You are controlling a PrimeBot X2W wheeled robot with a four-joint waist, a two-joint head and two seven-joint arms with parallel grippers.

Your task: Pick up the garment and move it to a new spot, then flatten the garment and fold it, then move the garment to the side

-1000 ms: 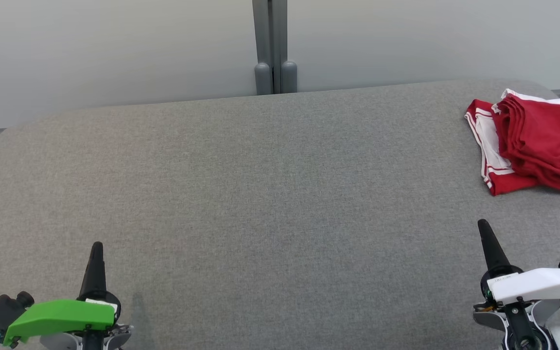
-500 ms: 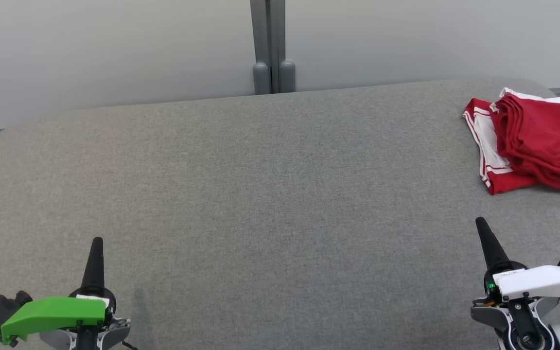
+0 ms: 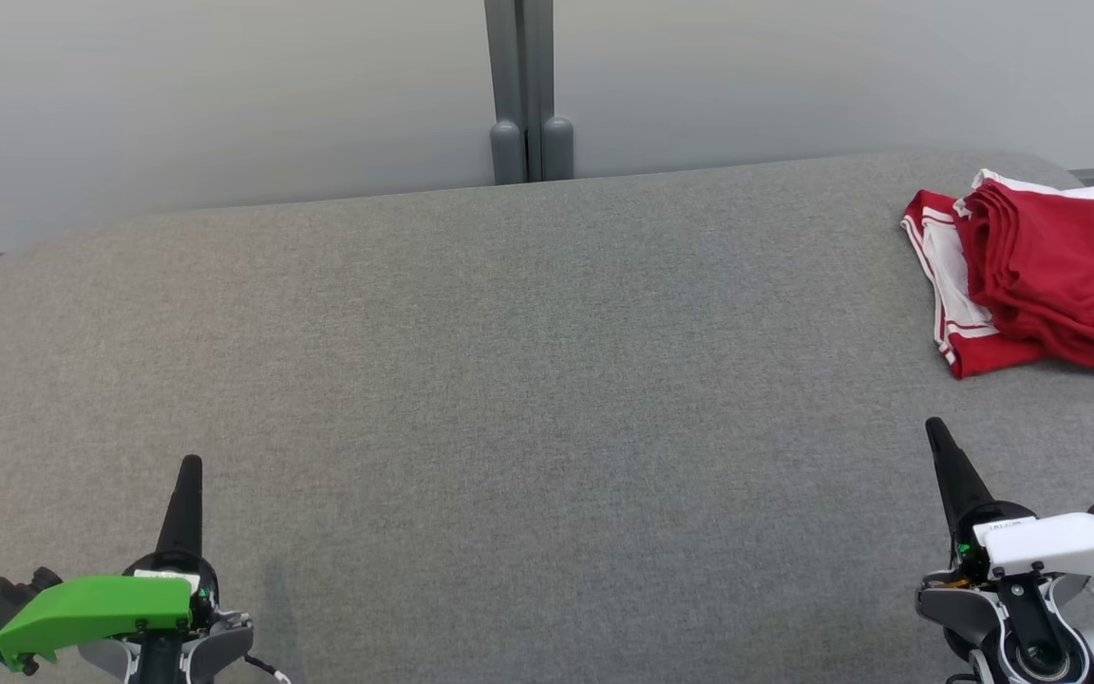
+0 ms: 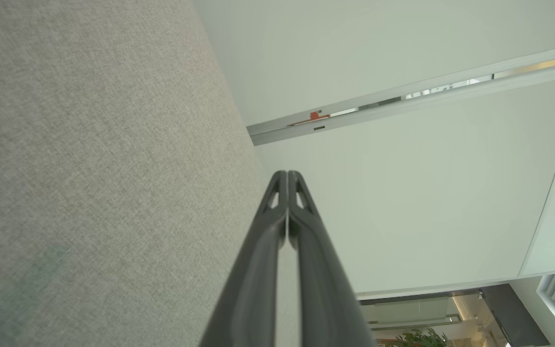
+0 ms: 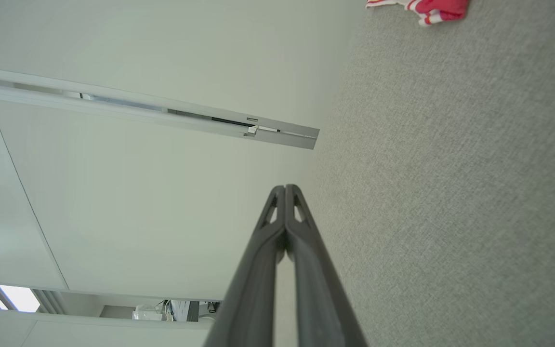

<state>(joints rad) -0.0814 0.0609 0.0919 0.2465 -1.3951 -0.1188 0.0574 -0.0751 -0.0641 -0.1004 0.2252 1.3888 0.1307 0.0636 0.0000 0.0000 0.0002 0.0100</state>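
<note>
My left pincer (image 3: 188, 472) sits at the near left with its two dark fingers pressed together, gripping nothing. My right pincer (image 3: 938, 437), at the near right, is the same: tips touching, empty. Both point toward the far edge of the grey fabric-covered table (image 3: 547, 380). The red garment (image 3: 1050, 275) with white trim lies in layered folds at the far right corner, well apart from the right pincer.

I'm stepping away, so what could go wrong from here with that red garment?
The folded red, white-trimmed garment lies near the rounded far-right corner of the grey fabric table; a nudge might slide it off. The shut right hand sits nearby; reaching in closed could push its layers apart.
</note>
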